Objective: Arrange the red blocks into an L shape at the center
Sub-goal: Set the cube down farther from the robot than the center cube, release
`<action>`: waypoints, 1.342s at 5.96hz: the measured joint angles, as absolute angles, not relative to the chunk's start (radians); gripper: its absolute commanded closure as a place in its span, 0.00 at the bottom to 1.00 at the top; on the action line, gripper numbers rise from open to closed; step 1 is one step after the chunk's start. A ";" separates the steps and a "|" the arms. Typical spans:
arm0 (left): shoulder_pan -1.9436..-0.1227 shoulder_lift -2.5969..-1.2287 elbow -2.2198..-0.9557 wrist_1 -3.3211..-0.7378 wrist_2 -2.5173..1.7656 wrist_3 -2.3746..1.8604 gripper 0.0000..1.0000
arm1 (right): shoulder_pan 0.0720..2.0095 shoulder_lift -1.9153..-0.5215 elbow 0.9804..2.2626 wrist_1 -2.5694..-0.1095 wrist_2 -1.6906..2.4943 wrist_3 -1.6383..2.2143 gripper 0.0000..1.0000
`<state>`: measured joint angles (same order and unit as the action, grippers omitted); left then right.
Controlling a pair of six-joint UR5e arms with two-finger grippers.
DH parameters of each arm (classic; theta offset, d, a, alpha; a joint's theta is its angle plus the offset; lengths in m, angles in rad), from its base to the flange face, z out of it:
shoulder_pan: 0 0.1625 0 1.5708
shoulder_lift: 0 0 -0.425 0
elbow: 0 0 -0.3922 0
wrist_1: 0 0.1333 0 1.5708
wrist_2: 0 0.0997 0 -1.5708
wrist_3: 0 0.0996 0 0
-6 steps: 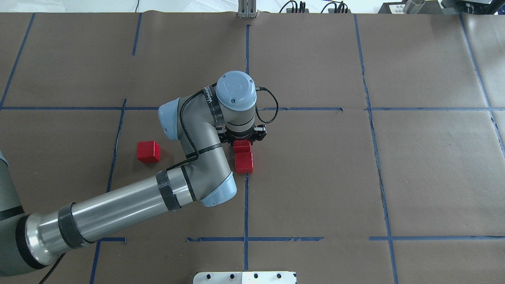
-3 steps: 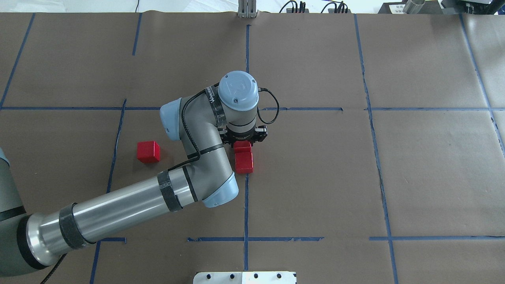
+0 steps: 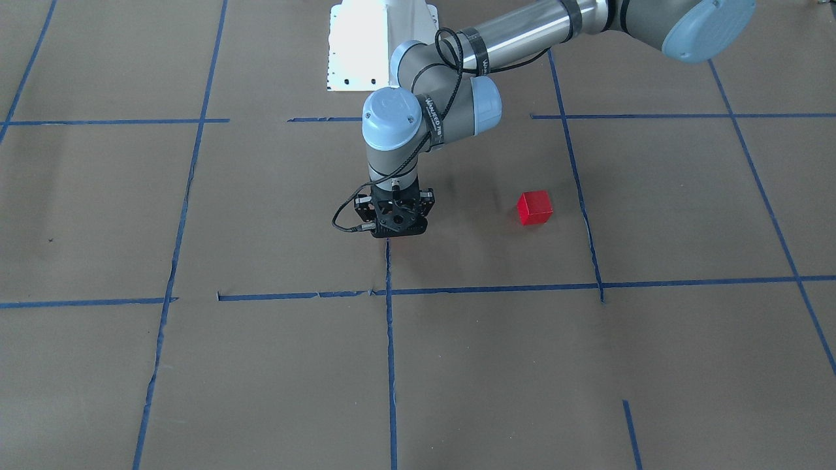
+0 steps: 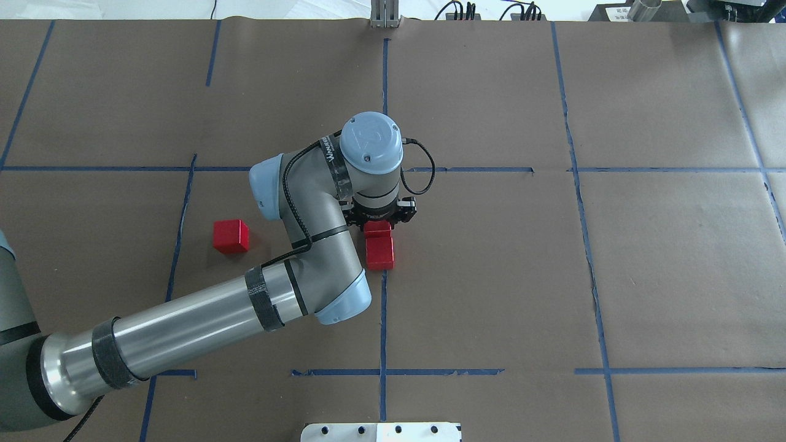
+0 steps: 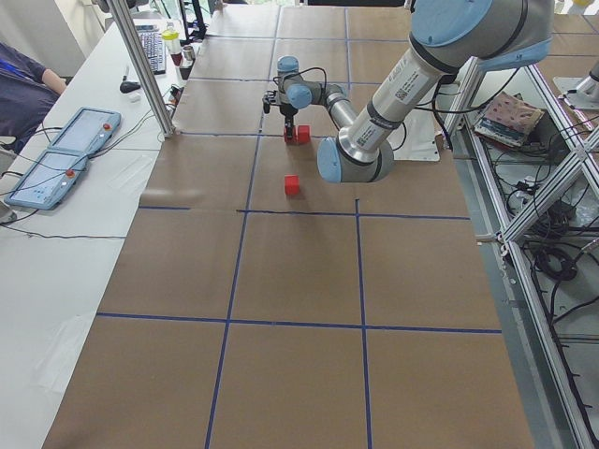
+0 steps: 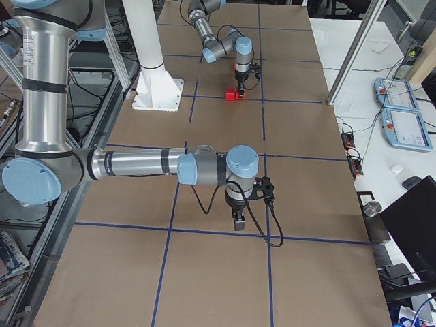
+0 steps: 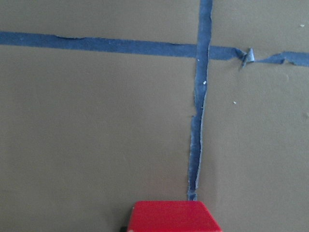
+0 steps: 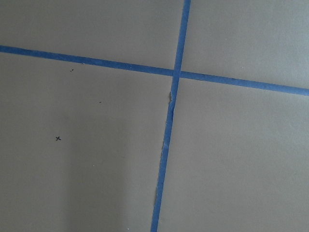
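Note:
Three red blocks lie on the brown paper. One red block (image 4: pixel 231 236) sits alone in the left-centre cell and also shows in the front view (image 3: pixel 534 207). A second block (image 4: pixel 380 253) rests on the centre tape line. The third block (image 4: pixel 377 226) touches its far side, under my left gripper (image 4: pixel 378 218), which points straight down and is shut on it. The left wrist view shows this block's top (image 7: pixel 171 216) at the bottom edge. My right gripper (image 6: pixel 236 219) hovers over bare paper far from the blocks; I cannot tell if it is open or shut.
Blue tape lines (image 4: pixel 383 307) mark the grid on the table paper. The white robot base plate (image 4: pixel 381 431) is at the near edge. Cables and gear (image 4: pixel 491 11) lie beyond the far edge. An operator's tablets (image 5: pixel 56 159) rest on the side table.
My left wrist has shifted slightly nearer and to the right, then held still. The two centre blocks and the lone block stay where they were.

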<state>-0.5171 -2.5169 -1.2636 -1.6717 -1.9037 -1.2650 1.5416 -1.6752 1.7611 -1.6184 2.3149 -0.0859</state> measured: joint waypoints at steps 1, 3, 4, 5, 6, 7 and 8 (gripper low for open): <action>-0.517 -2.516 -1.264 -1.672 -1.904 -1.262 0.80 | 1.542 -1.675 1.761 -1.618 2.315 -0.086 0.00; -0.517 -2.514 -1.266 -1.675 -1.905 -1.259 0.74 | 1.542 -1.675 1.761 -1.618 2.314 -0.085 0.00; -0.517 -2.513 -1.267 -1.677 -1.905 -1.258 0.66 | 1.542 -1.675 1.761 -1.618 2.313 -0.085 0.00; -0.517 -2.512 -1.267 -1.679 -1.905 -1.258 0.53 | 1.542 -1.675 1.761 -1.618 2.313 -0.084 0.00; -0.517 -2.512 -1.268 -1.680 -1.905 -1.257 0.41 | 1.542 -1.675 1.761 -1.618 2.313 -0.084 0.00; -0.517 -2.511 -1.268 -1.682 -1.905 -1.256 0.33 | 1.542 -1.675 1.761 -1.618 2.313 -0.084 0.00; -0.517 -2.510 -1.269 -1.684 -1.905 -1.255 0.21 | 1.542 -1.675 1.761 -1.618 2.313 -0.084 0.00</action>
<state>-0.5170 -2.5101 -1.2691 -1.6835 -1.9052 -1.2552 1.5416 -1.6746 1.7610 -1.6184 2.3132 -0.0844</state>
